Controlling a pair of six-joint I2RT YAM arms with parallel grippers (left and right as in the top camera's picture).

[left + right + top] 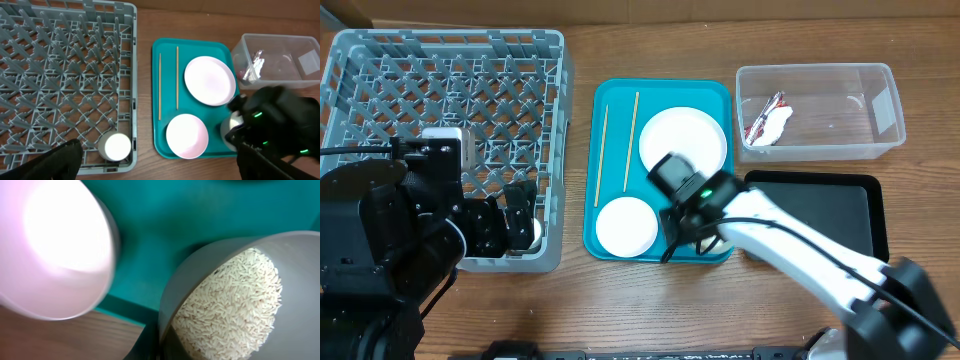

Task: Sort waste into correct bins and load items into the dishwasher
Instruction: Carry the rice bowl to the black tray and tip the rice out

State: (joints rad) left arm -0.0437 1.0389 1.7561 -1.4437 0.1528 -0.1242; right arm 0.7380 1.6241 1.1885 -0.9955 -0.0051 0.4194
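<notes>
My right gripper (685, 222) is at the teal tray's front right, shut on the rim of a white bowl (200, 270) holding loose rice (235, 305); its fingers (159, 342) straddle the rim. An empty white bowl (626, 225) sits beside it, with the white plate (690, 135) behind and two chopsticks (603, 150) to the left. My left gripper (510, 222) is open and empty above the grey rack's (560, 120) front right corner, where the tiny cup (117, 146) stands. The red wrapper (758, 122) and tissue (776, 124) lie in the clear tub (815, 68).
The teal tray (615, 95) lies between the rack and the bins. The shallow black tray (830, 215) sits right of it, in front of the clear tub. My right arm stretches over the black tray's near left corner.
</notes>
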